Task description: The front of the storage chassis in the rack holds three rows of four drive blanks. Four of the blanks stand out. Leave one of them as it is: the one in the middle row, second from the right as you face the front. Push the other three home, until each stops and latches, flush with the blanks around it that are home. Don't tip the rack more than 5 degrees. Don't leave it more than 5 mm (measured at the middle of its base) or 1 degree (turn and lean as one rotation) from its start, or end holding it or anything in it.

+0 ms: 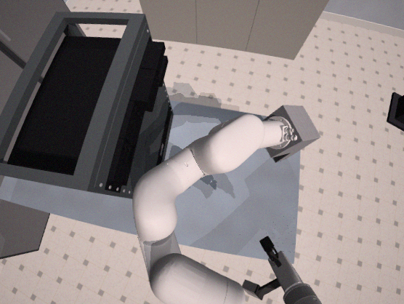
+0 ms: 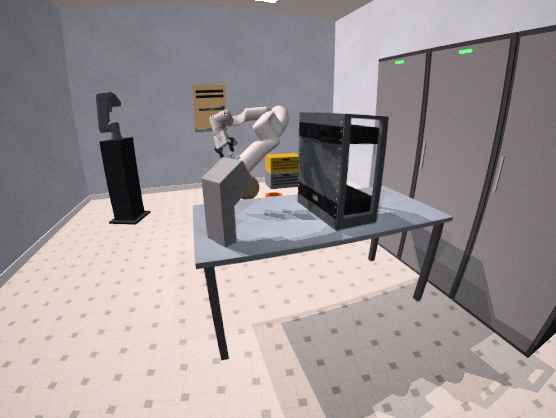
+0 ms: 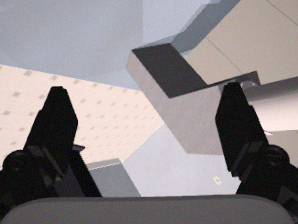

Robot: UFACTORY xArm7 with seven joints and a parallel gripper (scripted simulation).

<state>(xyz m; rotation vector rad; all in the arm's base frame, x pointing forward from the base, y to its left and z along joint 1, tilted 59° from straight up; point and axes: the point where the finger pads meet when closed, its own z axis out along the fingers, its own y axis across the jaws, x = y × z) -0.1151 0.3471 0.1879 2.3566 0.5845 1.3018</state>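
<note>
1. Standing upright on a blue-grey table point(image 1: 269, 204) point(image 2: 250, 252), the dark rack point(image 1: 136, 27) point(image 2: 345, 175) faces the robot's side. The storage chassis is near its top.
2. From above, dark blocks point(image 1: 152, 60) jut from the chassis front towards the rack's far end in that view, so pushing work appears to remain. Single blanks cannot be told apart; how many are home is unclear.
3. Bent in the space before the rack, the pale arm point(image 1: 232, 145) point(image 2: 265, 127) ends well apart from it.
4. Its gripper point(image 1: 259, 263) point(image 2: 225, 149) point(image 3: 145, 102) is spread fully open, holding nothing, beyond the table's edge in the top view.
5. The wrist view shows the arm's grey pedestal point(image 1: 306, 121) point(image 2: 216, 210) point(image 3: 185, 120), table and floor, but no rack.
</note>
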